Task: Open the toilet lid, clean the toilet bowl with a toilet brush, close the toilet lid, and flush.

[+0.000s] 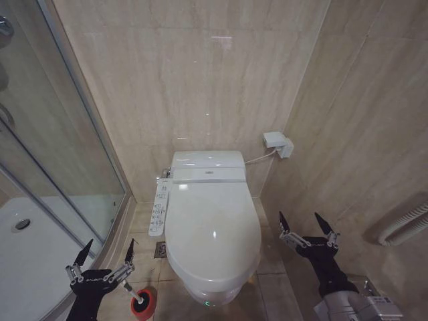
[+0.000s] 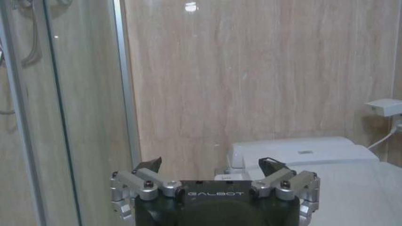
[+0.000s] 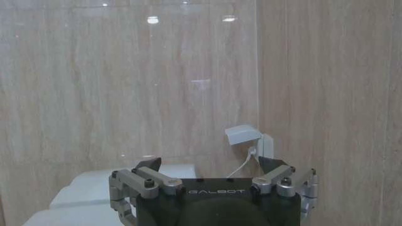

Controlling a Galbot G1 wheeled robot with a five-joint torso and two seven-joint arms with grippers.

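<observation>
Your toilet lid (image 1: pixel 212 224) lies closed over the seat, centred between both arms. Your right gripper (image 1: pixel 308 229) hovers beside the toilet's right flank, fingers spread wide. Your left gripper (image 1: pixel 106 257) hangs low at left, equally wide, just above the toilet brush (image 1: pixel 142 301) in its red holder.

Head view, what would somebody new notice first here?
The large white glossy plastic toilet lid, shut, sits centre against the beige tiled wall. Two black grippers hang open on either side: the left gripper beside the glass shower enclosure, above the small red round toilet brush holder, and the right gripper near the side wall.
</observation>
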